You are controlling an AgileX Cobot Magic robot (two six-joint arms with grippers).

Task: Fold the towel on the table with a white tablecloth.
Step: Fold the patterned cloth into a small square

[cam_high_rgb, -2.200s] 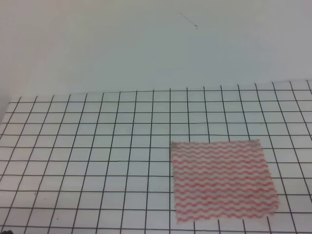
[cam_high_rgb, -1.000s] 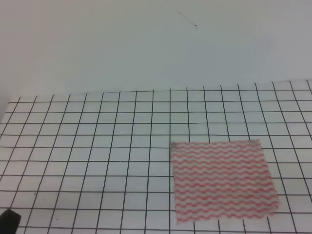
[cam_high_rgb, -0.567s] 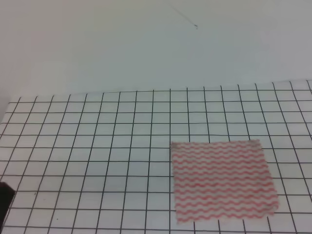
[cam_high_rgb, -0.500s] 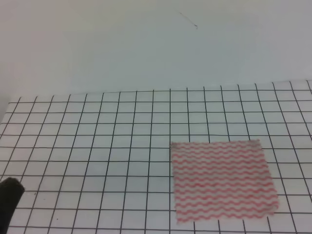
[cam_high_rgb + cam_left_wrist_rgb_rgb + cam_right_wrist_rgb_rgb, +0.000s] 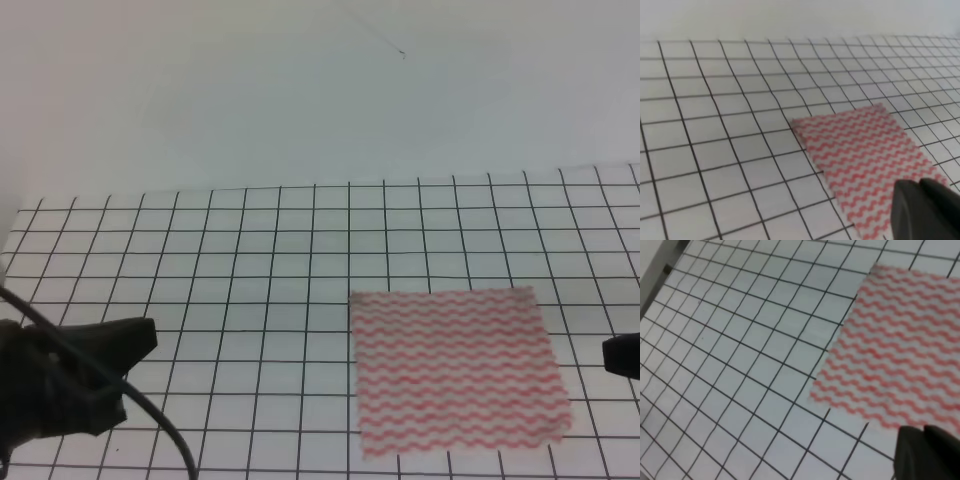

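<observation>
The towel [image 5: 456, 370] is seen lying flat and unfolded on the table with a white tablecloth [image 5: 250, 260], toward the right and near side of the gridded surface in the exterior high view. It is a thin rectangular cloth marked with wavy pink-red and white stripes, and its edges are slightly frayed. It is spread across a few grid squares, with its sides roughly aligned to the black lines. In the left wrist view the towel [image 5: 867, 157] is shown at an angle ahead of the camera, and in the right wrist view the towel [image 5: 900, 345] fills the upper right part of the picture.

Compared with half a second ago, the towel is found in the same place and shape. The left gripper [image 5: 110, 365], of which only a dark tip showed at the lower left corner then, is now seen much further in, with a black cable curving across the front of it. The right gripper [image 5: 622, 355], not visible before, is now seen as a dark tip at the right edge, just beside the towel's right side.

The left gripper is held low over the table, pointing right, well apart from the towel. Whether either gripper's jaws are spread or pressed together cannot be told; nothing is seen held in them.
</observation>
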